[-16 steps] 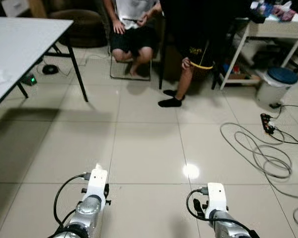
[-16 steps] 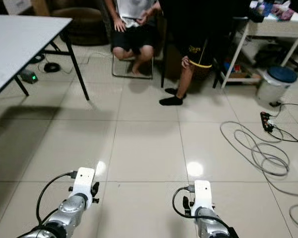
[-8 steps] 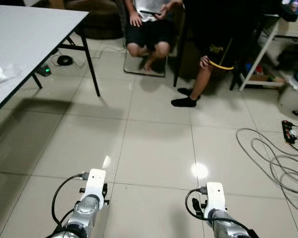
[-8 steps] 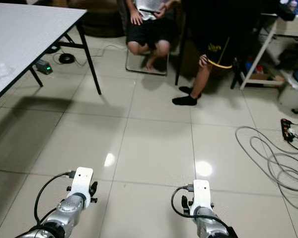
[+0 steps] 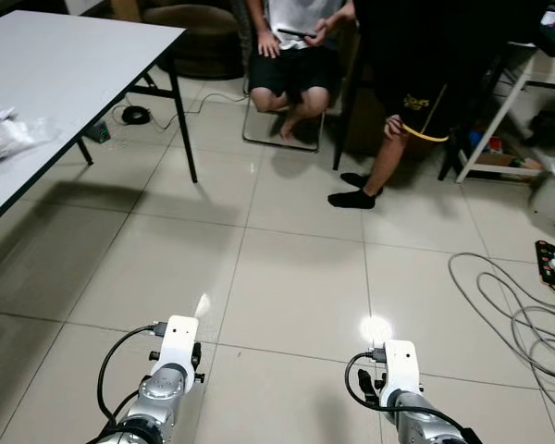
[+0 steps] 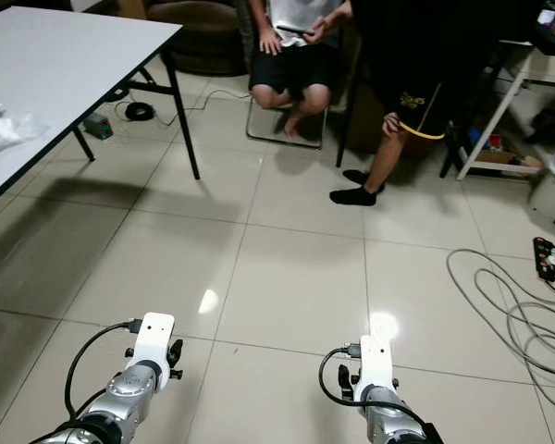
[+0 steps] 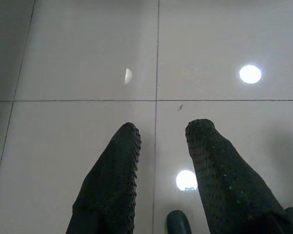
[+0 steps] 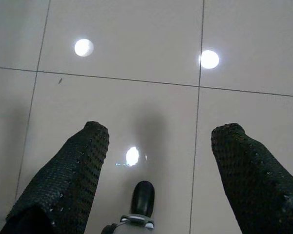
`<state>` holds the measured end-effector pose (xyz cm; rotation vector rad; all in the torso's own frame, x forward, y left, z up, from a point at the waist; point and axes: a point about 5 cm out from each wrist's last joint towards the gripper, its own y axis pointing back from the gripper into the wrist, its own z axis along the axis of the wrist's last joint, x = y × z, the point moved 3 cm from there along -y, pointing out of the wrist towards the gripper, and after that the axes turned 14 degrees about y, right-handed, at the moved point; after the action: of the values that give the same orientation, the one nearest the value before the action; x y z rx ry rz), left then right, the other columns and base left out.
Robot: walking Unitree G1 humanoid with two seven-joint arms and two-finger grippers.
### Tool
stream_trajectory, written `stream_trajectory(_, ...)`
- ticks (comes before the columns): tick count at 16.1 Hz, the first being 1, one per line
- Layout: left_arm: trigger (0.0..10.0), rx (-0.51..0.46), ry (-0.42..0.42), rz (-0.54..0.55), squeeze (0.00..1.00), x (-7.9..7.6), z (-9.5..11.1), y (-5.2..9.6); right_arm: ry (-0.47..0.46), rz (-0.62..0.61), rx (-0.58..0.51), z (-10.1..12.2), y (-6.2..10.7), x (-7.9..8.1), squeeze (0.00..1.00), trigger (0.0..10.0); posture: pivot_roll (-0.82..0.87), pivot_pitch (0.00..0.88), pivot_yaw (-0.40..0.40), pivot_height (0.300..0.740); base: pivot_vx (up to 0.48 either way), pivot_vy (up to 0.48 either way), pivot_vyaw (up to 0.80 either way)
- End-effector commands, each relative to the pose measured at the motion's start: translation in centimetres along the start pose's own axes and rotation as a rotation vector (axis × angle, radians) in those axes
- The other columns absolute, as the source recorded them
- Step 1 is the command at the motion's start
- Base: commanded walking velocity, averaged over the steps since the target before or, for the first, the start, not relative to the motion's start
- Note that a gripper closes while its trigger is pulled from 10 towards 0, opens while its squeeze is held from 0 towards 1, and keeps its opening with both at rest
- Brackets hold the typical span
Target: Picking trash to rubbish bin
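Two silver arms end in white wrist blocks, each fed by a looped black cable. Left gripper (image 7: 158, 131) and right gripper (image 8: 158, 134): two long black fingers apiece, tapered, with a fine dimpled texture.

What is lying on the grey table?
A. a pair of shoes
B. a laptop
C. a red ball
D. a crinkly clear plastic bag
D: a crumpled clear plastic bag lies near the edge of the grey table, and some crumpled white trash is beside it.
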<state>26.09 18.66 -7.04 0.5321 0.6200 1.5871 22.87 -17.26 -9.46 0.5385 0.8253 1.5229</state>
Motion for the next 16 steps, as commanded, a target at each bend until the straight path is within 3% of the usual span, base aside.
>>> stream_trajectory(1, 10.0, 0.006, -0.012, 0.003, 0.00, 0.05, -0.12, 0.01, 0.001, -0.007, 0.007, -0.18, 0.03, -0.24, 0.00, 10.0, 0.04, 0.035, -0.021, 0.740, 0.307, 0.000, 0.00)
stream_trajectory(16, 10.0, 0.010, -0.024, -0.003, 0.00, 0.02, -0.21, 0.03, 0.017, 0.005, 0.017, -0.46, 0.07, 0.10, 0.00, 10.0, 0.04, 0.013, -0.019, 0.740, 0.353, 0.000, 0.00)
